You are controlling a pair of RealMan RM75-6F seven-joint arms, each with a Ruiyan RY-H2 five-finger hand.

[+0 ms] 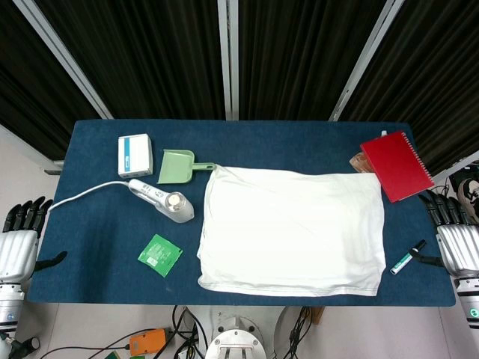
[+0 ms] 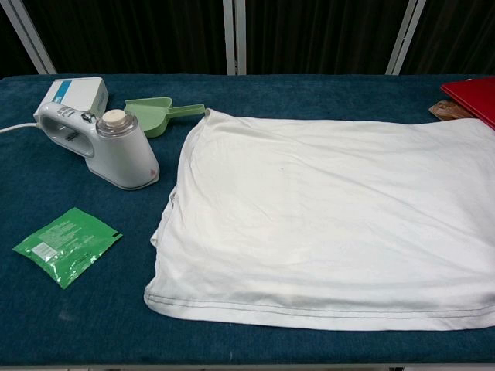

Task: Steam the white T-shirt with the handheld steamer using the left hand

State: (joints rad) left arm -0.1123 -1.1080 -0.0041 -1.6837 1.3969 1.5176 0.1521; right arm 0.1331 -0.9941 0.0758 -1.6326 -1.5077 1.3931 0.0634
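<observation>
On the blue table (image 1: 97,247), the handheld steamer (image 1: 166,200) lies untouched beside the white T-shirt (image 1: 292,228), while the left hand (image 1: 19,243) and right hand (image 1: 455,238) wait empty, fingers apart.

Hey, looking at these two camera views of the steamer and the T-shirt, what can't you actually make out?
- Brown item, head view: mostly under the red notebook; unidentifiable.
- Steamer cord: runs off the table's left edge; plug unseen.
- Box and green packet print: too small to read.
- Left hand and right hand: absent from chest view.
- T-shirt: right side cut off in chest view.
</observation>
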